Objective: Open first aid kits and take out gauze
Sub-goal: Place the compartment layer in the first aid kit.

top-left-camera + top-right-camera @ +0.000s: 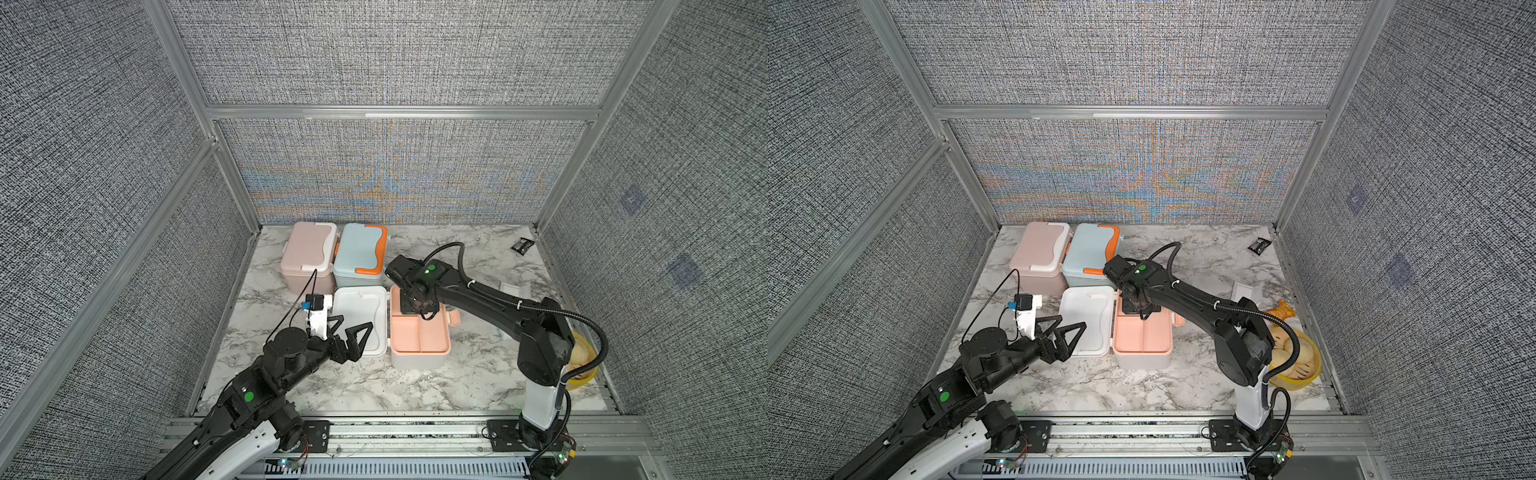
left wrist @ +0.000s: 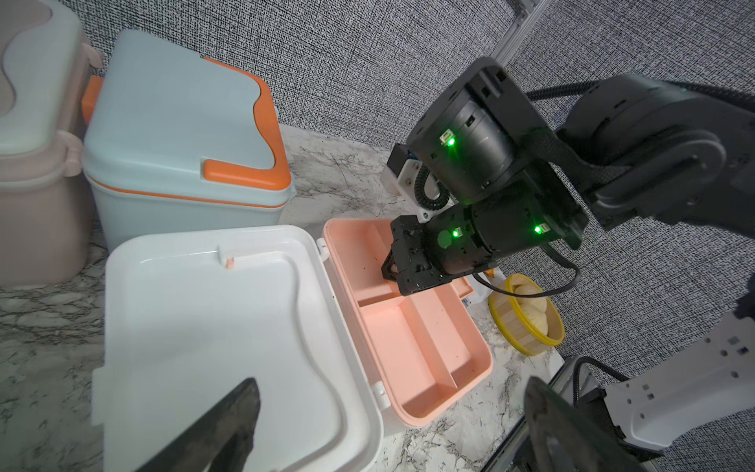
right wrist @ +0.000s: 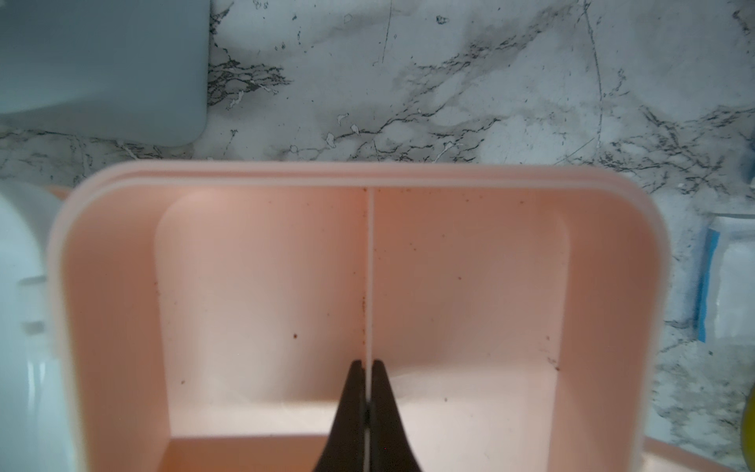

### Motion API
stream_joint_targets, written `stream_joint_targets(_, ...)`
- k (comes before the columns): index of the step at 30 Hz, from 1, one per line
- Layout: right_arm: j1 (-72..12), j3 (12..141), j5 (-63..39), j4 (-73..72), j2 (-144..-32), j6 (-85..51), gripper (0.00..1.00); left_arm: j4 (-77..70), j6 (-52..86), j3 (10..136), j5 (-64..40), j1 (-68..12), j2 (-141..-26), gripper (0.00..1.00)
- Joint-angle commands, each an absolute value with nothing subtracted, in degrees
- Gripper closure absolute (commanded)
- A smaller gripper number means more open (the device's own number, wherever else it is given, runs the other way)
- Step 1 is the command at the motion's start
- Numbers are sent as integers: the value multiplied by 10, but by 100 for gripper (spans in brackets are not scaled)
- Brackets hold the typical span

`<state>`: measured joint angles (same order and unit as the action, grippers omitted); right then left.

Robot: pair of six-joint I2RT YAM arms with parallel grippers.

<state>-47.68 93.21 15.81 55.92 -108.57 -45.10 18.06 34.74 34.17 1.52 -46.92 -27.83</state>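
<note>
The white-and-peach first aid kit (image 1: 419, 361) stands open in both top views, its white lid (image 1: 359, 316) laid flat to the left and a peach divided tray (image 2: 408, 339) in its base. My right gripper (image 3: 367, 361) reaches down into the tray, shut on its thin divider wall (image 3: 370, 265). My left gripper (image 1: 357, 321) hovers open over the white lid, holding nothing. The pink kit (image 1: 309, 253) and the blue-and-orange kit (image 1: 359, 249) stand closed behind. A wrapped gauze pad (image 1: 515, 289) lies on the table right of the open kit, and gauze (image 3: 731, 278) also shows beside the tray.
A small black packet (image 1: 522, 244) lies at the back right corner. A yellow bowl of buns (image 1: 1296, 361) sits by the right arm's base, with an orange snack wrapper (image 1: 1281, 309) behind it. Grey fabric walls enclose the marble table (image 1: 374, 386) on three sides.
</note>
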Motion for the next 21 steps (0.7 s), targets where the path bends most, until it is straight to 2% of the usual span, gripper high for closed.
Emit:
stream_joint_targets(1, -477, 906, 143, 542, -1085, -457, 100, 173, 347, 341, 16, -468, -281, 0)
stream_joint_targets(2, -476, 899, 143, 540, -1082, -458, 100, 173, 347, 341, 17, -468, -282, 0)
stream_joint_targets(3, -477, 893, 140, 535, -1076, -456, 96, 173, 347, 341, 16, -468, -285, 0)
stream_joint_targets(8, -476, 885, 123, 528, -1031, -444, 60, 178, 350, 343, 17, -468, -293, 0)
stream_joint_targets(11, -476, 879, 117, 526, -994, -437, 50, 180, 359, 345, 16, -468, -302, 0)
stream_joint_targets(16, -476, 864, 87, 513, -928, -404, 22, 160, 376, 350, -28, -468, -320, 0)
stream_joint_targets(21, -477, 805, 40, 476, -829, -339, 6, 171, 398, 358, -61, -468, -342, 0)
